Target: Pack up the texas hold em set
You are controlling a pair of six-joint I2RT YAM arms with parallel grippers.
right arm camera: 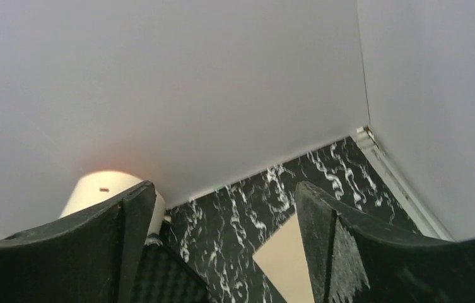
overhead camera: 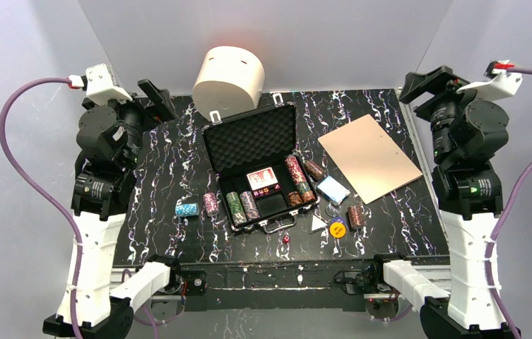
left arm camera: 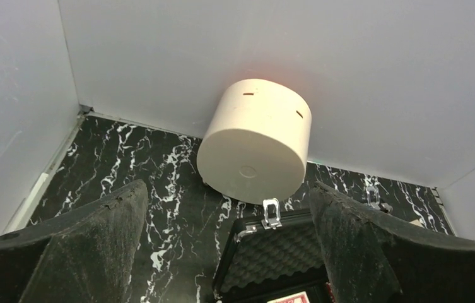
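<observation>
Careful, with your left end effector [left arm camera: 228,192] and right end effector [right arm camera: 222,189] both spread wide and empty, a sloppy reach could topple the loose chip stacks [overhead camera: 211,203] beside the open briefcase [overhead camera: 259,169] mid-tabletop [overhead camera: 164,176], or flick the red die [overhead camera: 285,239] off the near edge.

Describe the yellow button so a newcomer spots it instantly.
Start at the open black briefcase mid-table, then look just off its near right corner. The yellow button lies flat there, between a white triangular piece and a reddish chip stack; it is the only yellow disc.
</observation>
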